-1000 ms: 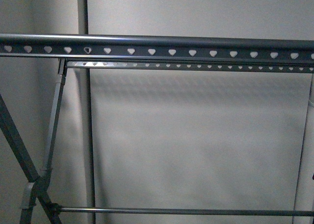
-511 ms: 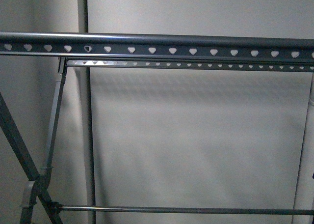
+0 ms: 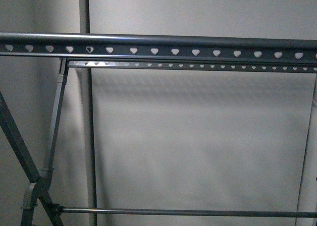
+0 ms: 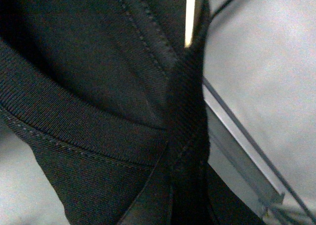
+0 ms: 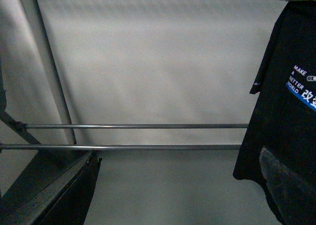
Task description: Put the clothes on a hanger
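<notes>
**rackwatcher:** Front view is pretty much all rack. The long grey top rail with its row of heart holes runs left to right, and a thinner punched rail sits just behind it. Slanted legs are on the left, a thin bar runs low down, and there's a pale wall at the back.

**tee_guy:** ok, so where's the shirt?

**rackwatcher:** Right wrist view has it. The black T-shirt hangs at a slant, down to the left, with the white "MAKE A BETTER" print and a blue patch showing. It covers the ends of two thin horizontal bars. The right gripper is spread wide with nothing between the fingers. The other finger overlaps the shirt's lower part in the picture, but I can't tell if it touches the cloth.

**tee_guy:** and the left arm?

**rackwatcher:** Left wrist view is crammed with black fabric, super close. You can see the ribbed collar, stitched seams and a thin pale strip. A bit of grey metal rail is right beside the cloth. The left gripper's fingers don't show anywhere, so I can't tell whether it's pinching anything.
</notes>
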